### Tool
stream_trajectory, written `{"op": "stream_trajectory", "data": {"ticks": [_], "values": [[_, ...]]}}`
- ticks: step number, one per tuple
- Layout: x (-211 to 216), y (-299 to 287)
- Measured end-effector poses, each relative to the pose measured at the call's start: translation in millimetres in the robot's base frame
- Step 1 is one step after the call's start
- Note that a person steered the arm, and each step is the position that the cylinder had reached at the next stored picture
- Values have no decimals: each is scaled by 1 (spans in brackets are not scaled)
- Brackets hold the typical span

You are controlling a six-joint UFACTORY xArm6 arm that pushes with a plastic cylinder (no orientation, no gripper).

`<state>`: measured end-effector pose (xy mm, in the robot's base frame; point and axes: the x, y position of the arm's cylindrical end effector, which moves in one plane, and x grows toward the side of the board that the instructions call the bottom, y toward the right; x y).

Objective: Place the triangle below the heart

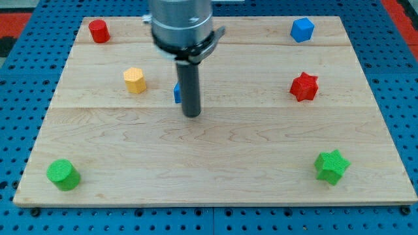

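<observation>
Just left of my tip (191,115), touching or nearly so, a small blue block (177,93) peeks from behind the rod; likely the triangle, shape unclear. No fingers exist here, only the rod. No heart is recognisable; the yellow block (134,79) sits further left on the counter (209,170). I judge the tip is set for pushing. No writing shows.
</observation>
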<state>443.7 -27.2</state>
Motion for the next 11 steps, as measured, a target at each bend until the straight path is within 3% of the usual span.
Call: {"op": "stream_trajectory", "data": {"ticks": [1, 2, 3, 4, 8, 9, 10, 11], "values": [[-50, 1], [-60, 3], [-24, 5], [-30, -23], [-143, -24], [-57, -50], [-9, -99], [-28, -117]]}}
